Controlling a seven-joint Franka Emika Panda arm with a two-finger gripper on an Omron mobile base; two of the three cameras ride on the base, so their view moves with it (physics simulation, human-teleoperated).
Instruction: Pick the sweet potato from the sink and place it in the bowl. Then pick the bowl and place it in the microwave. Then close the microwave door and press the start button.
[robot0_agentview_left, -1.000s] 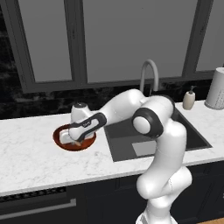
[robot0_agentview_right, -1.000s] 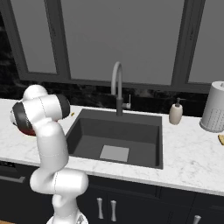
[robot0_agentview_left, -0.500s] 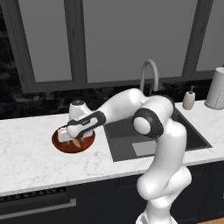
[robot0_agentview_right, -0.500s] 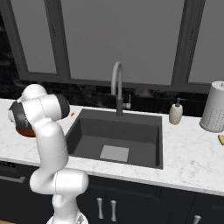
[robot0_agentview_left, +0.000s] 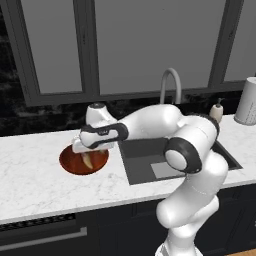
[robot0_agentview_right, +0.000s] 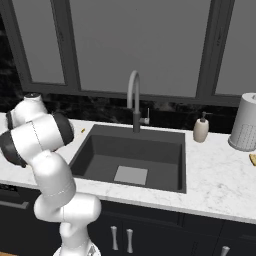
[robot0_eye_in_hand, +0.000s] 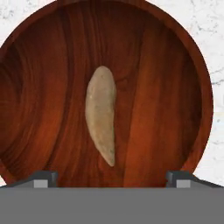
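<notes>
The tan sweet potato (robot0_eye_in_hand: 101, 116) lies loose in the middle of the reddish-brown bowl (robot0_eye_in_hand: 175, 96). From the left base view the bowl (robot0_agentview_left: 70, 162) rests on the white counter left of the sink (robot0_agentview_left: 145, 150), with the sweet potato (robot0_agentview_left: 88, 160) inside it. My gripper (robot0_agentview_left: 89, 148) hovers straight above the bowl, open, its fingertips (robot0_eye_in_hand: 43, 178) spread wide and clear of the tuber. The sink (robot0_agentview_right: 100, 150) basin holds nothing but its lighter square. The microwave is out of view.
A curved faucet (robot0_agentview_right: 133, 100) rises behind the sink. A soap bottle (robot0_agentview_right: 201, 130) and a white canister (robot0_agentview_right: 245, 122) stand on the counter to the right. Dark windows line the back wall. My arm stretches from the right across the sink's left edge.
The jaws have spread apart and let go of the sweet potato, which now rests in the bowl. The hand has risen slightly above the bowl.
</notes>
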